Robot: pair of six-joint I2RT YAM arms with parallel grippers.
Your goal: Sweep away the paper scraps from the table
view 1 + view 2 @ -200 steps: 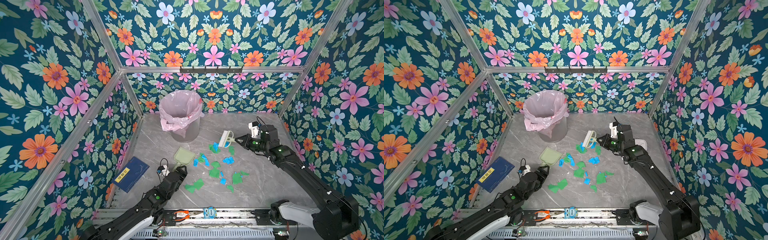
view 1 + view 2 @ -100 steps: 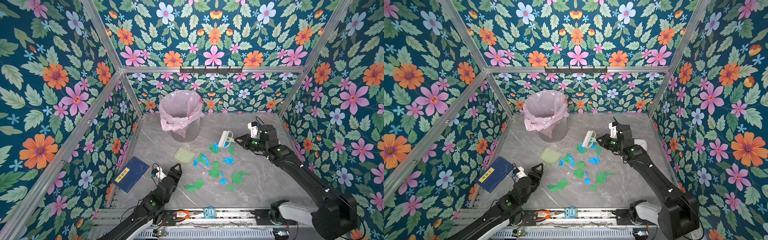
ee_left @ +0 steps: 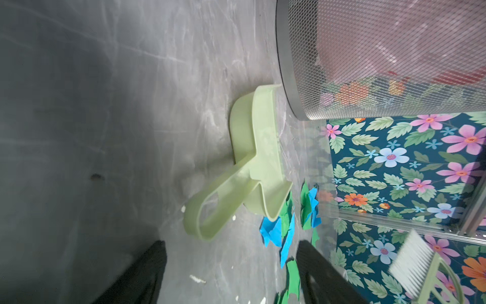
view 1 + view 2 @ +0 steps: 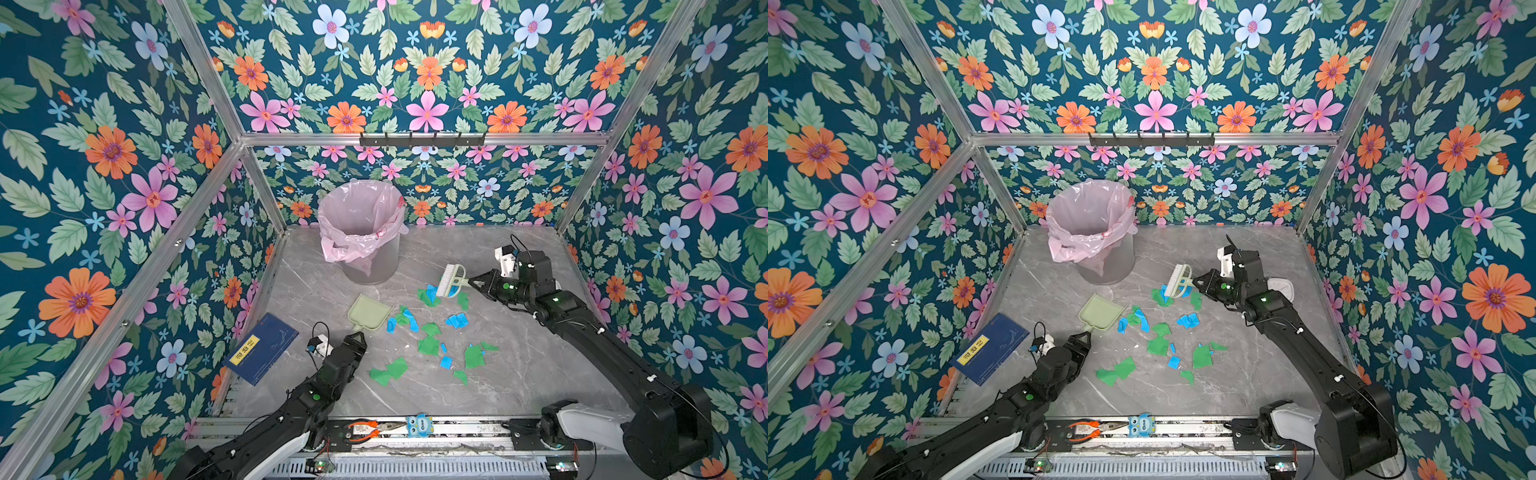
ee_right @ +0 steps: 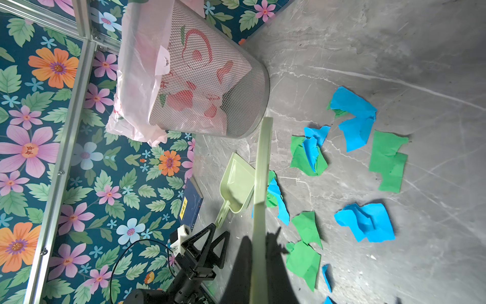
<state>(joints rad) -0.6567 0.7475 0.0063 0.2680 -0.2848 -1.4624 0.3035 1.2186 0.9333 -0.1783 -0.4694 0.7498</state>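
Scene: Two black arms reach in from the bottom edge over the table (image 4: 519, 374), a grey marble-look surface walled in by floral panels, seen in both top views.
Left gripper (image 4: 356, 338): Lower centre of a top view. Its jaws are spread wide and hold nothing, with the tips just short of the dustpan's looped handle. The left wrist view shows both dark fingers (image 3: 147, 271) with bare tabletop between them and the handle ahead of them.
Right gripper (image 4: 471, 282): Right of centre, clamped tight on the handle of the brush (image 4: 451, 280).
Brush: Pale green with white bristles that point toward the upper left. It sits over the topmost scraps; whether it touches them cannot be told.
Paper scraps (image 4: 430, 345): Torn green and blue pieces are strewn across the middle of the table, from under the brush down to the lower centre. A few lie just off the dustpan's right side.
Dustpan (image 4: 370, 311): It lies flat just left of the scraps, below the bin, with its handle pointing to the lower left.
Bin (image 4: 365, 237): A mesh basket with a pink liner stands upright at upper centre.
Also in shot: A blue book (image 4: 262, 348) lies at the left edge, and orange-handled pliers (image 4: 365, 426) lie on the front rail.
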